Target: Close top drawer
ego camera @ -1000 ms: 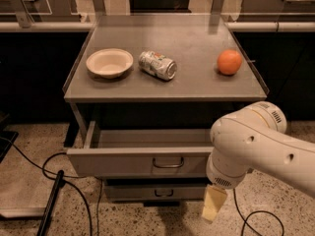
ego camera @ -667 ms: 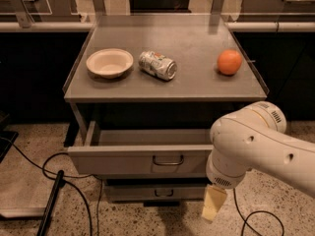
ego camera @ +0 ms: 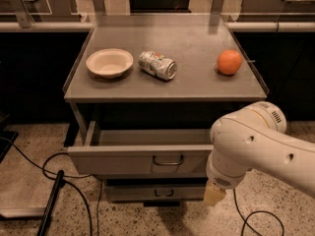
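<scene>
From my seat I see the top drawer (ego camera: 142, 159) pulled out of the grey metal cabinet (ego camera: 197, 85), its flat front well forward of the cabinet's top edge and its shallow inside showing as a bare grey strip. The small dark loop handle (ego camera: 168, 160) sits at the centre of the front panel with nothing touching it. The arm (ego camera: 261, 141), a bulky white joint, fills the lower right of my view and covers the right end of the drawer front. The gripper (ego camera: 214, 194) shows only as a pale tip hanging under that joint, below the drawer front's right end and just beside the right edge of the lower drawer (ego camera: 155, 191); I cannot tell whether it is open or closed. On the cabinet top a cream bowl (ego camera: 109, 63) stands at the left, a crushed can (ego camera: 157, 65) lies on its side just right of it, and an orange (ego camera: 229, 62) sits well apart near the right edge. On the speckled floor, black cables (ego camera: 74, 191) loop in front of the cabinet's left side next to a dark bar (ego camera: 51, 203), and another cable (ego camera: 256, 220) curls below the arm.
</scene>
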Tool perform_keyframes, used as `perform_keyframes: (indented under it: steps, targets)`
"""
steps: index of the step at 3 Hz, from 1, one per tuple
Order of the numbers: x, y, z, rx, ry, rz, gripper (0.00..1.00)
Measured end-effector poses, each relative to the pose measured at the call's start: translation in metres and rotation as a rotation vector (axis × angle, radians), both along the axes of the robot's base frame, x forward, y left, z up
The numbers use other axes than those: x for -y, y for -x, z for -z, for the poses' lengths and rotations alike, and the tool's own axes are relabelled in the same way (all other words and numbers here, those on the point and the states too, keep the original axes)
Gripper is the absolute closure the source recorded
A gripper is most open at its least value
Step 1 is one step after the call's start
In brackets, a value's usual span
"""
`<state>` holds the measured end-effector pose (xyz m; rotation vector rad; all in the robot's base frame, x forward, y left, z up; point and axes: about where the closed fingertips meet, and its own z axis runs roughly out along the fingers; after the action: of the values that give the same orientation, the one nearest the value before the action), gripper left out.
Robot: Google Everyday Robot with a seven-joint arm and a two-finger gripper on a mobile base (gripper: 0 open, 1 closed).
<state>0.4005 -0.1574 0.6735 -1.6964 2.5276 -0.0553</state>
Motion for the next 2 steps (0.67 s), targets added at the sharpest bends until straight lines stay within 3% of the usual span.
perform_keyframes:
  steps: [1, 2]
  targets:
    - [0.000, 0.000, 0.000, 0.000, 0.000, 0.000, 0.64]
    - [0.009, -0.021, 0.002, 0.026, 0.027, 0.027, 0.87]
